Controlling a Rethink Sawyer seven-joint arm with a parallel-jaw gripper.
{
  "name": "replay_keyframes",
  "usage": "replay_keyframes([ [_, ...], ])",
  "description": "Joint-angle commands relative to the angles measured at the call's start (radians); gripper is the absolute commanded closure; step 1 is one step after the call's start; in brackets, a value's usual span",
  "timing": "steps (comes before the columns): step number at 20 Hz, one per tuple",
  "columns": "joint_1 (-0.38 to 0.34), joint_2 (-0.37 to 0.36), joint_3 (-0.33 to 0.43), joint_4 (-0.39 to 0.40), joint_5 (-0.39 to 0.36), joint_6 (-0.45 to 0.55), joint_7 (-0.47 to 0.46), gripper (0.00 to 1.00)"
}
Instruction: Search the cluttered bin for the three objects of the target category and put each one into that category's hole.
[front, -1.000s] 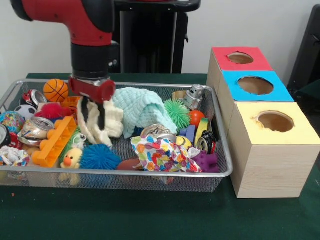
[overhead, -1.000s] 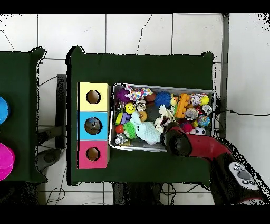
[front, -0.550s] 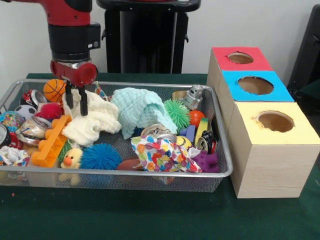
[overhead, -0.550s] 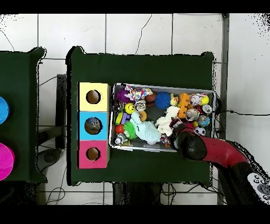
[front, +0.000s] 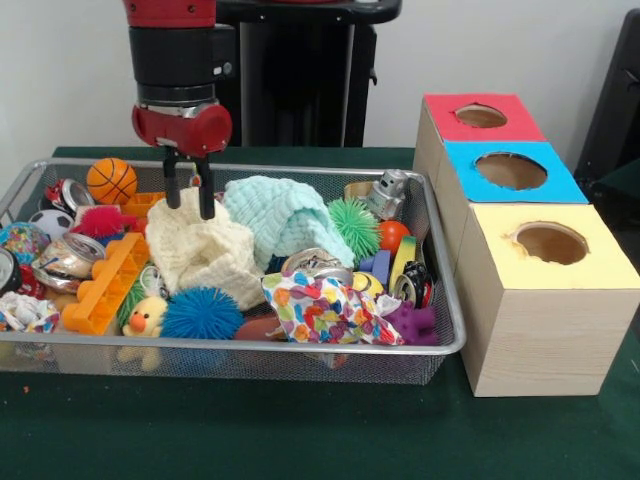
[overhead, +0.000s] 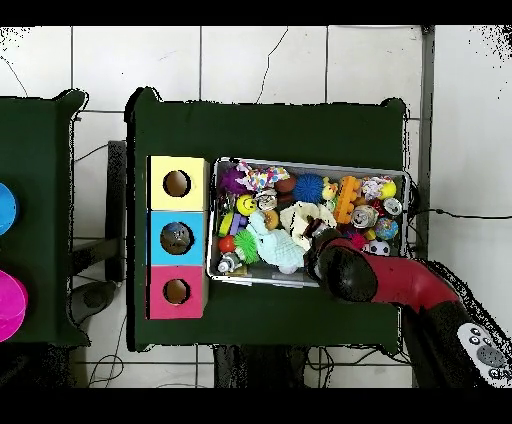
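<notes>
A green-covered table (front: 250, 430) carries a wire bin (front: 300, 360) and three boxes (front: 540, 300).

A dark green table cover (front: 300, 440) lies under everything, a tiled floor (overhead: 260, 60) surrounds it, and a pink disc (overhead: 8, 305) and blue disc (overhead: 5, 208) sit on the neighbouring table.

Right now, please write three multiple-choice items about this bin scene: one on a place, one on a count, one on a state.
1. Where is the basketball?
A. far left corner of the bin
B. on the yellow box
C. beside the robot toy

2. How many boxes have holes?
A. two
B. three
C. four

3. The gripper is
A. holding the blue spiky ball
B. open over the cream cloth
C. inside the red box

Key: 1 A, it lies in that corner in the front view. 2 B, red, blue and yellow. 3 B, its fingers stand apart above the cloth.
</notes>
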Motion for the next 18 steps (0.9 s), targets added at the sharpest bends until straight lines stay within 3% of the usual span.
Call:
replay_keyframes([
  [1,0.004,-0.009,0.115,0.043,0.017,0.065,-0.049,0.00],
  [4,-0.031,0.009,0.179,0.037,0.003,0.030,-0.075,0.00],
  [11,-0.115,0.036,0.378,0.075,0.054,0.014,-0.063,0.00],
  [13,-0.155,0.111,0.438,0.087,0.054,-0.029,-0.046,0.00],
  [18,-0.224,0.290,0.534,0.044,-0.031,-0.097,-0.095,0.00],
])
